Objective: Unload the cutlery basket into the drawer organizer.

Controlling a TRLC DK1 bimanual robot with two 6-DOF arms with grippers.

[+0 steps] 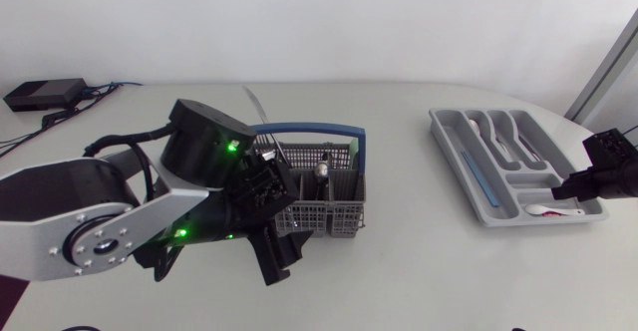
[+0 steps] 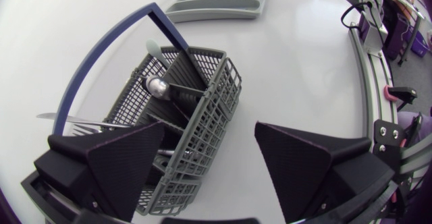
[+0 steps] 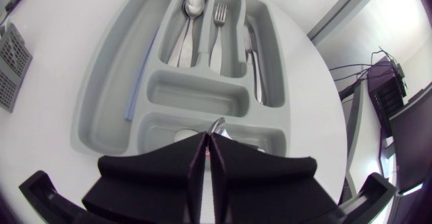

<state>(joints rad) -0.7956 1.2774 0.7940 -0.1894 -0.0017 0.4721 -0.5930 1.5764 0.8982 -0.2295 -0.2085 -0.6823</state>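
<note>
Head view: on the table [image 1: 419, 271], my left gripper [image 2: 209, 128] has its fingers spread astride the cutlery basket [image 1: 319, 206] wall, probably lining up a pick. My right gripper [image 3: 206, 140] hangs over the drawer organizer [image 1: 449, 137], fingers pinched shut, holding nothing.

Nothing here can be read. No writing, number, label or sign shows clearly enough on the basket [image 1: 319, 216] or on the organizer [image 1: 446, 137] off to its right.
</note>
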